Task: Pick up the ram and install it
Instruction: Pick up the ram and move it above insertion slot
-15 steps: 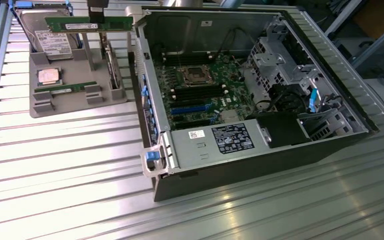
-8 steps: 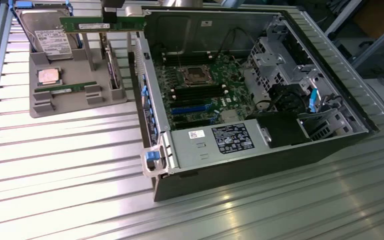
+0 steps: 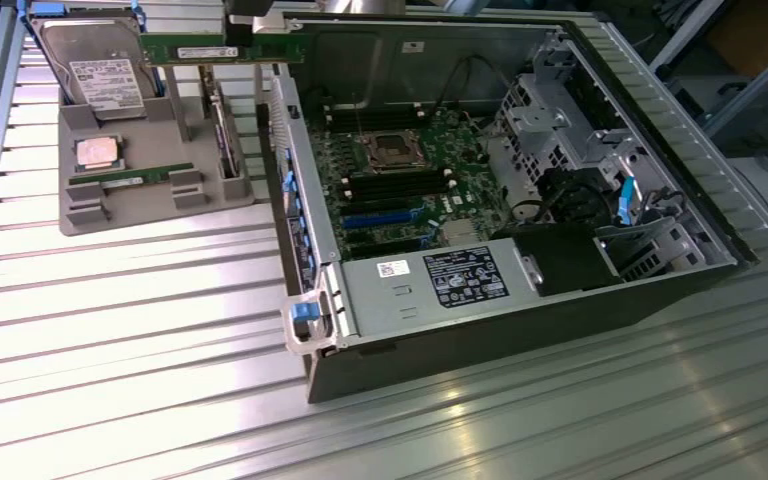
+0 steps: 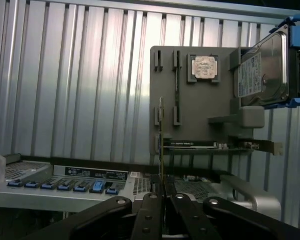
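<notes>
The ram (image 3: pixel 197 50), a long green stick with a white label, hangs level in the air over the back of the grey holder tray (image 3: pixel 131 205), near the computer case's wall. My gripper (image 3: pixel 253 32) is shut on its top edge. In the wrist view the ram (image 4: pixel 161 140) shows edge-on as a thin strip running out from between my closed black fingers (image 4: pixel 149 210). A second ram stick (image 3: pixel 144 178) lies in its slot on the tray.
The tray also holds a hard drive (image 3: pixel 97 60), a silver processor (image 3: pixel 97 152) and an upright card (image 3: pixel 224 125). The open computer case (image 3: pixel 651 190) lies at the exterior view's right, with the motherboard's memory slots (image 3: pixel 391 185) and a power supply (image 3: pixel 438 280) inside.
</notes>
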